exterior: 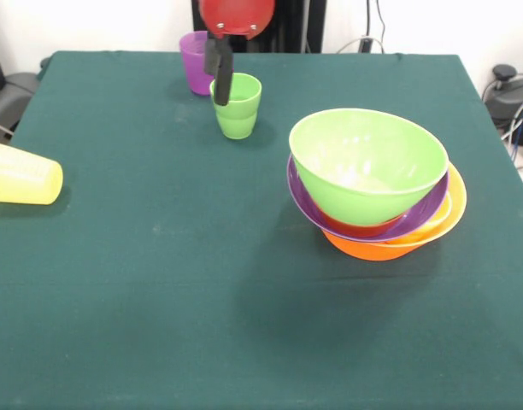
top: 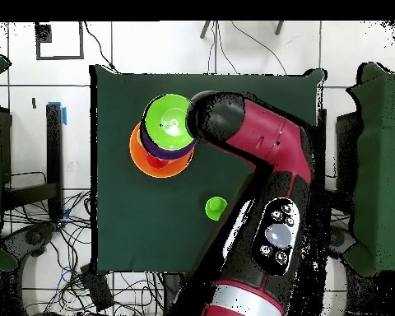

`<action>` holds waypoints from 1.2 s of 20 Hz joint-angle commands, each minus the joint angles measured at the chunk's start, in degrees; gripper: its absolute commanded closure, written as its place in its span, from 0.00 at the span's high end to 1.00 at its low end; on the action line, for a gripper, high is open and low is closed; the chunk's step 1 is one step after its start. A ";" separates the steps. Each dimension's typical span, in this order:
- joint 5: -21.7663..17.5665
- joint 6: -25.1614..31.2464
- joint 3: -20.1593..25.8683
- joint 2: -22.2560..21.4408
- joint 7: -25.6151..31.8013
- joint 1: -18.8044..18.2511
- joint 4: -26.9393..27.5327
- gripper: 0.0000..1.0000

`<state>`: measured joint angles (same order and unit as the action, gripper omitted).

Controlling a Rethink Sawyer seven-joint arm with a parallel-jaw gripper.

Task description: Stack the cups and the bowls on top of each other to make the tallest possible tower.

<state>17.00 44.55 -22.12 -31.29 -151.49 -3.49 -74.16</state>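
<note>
The tower stands at the right in the front view: the largest yellow-orange bowl (exterior: 390,248) at the bottom, the small red bowl (exterior: 360,229) in it, then the wide purple bowl (exterior: 432,203), and the deep lime green bowl (exterior: 368,162) on top. It also shows in the overhead view (top: 166,123). A lime green cup (exterior: 238,107) stands upright at the far side and shows in the overhead view (top: 216,207). My gripper (exterior: 217,81) hangs much higher than this cup. A purple cup (exterior: 196,61) stands just behind. A pale yellow cup (exterior: 22,175) lies on its side at the left edge. The other cups are out of view.
The dark green table cloth (exterior: 159,282) covers the table. In the overhead view my red and black arm (top: 267,156) reaches over the table's right part and hides what lies under it. Cables and dark gear lie beyond the table's edges.
</note>
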 commanded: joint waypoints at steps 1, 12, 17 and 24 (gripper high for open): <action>-1.77 3.53 2.37 2.02 -6.72 2.31 -1.84 1.00; -0.61 -2.26 3.29 3.13 -6.19 2.05 -3.77 1.00; -0.14 -4.21 4.62 3.31 -5.02 1.01 -5.12 1.00; 0.50 -6.15 4.99 3.17 -5.33 0.92 -7.06 1.00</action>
<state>17.65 42.61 -22.87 -31.18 -151.49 -1.86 -74.46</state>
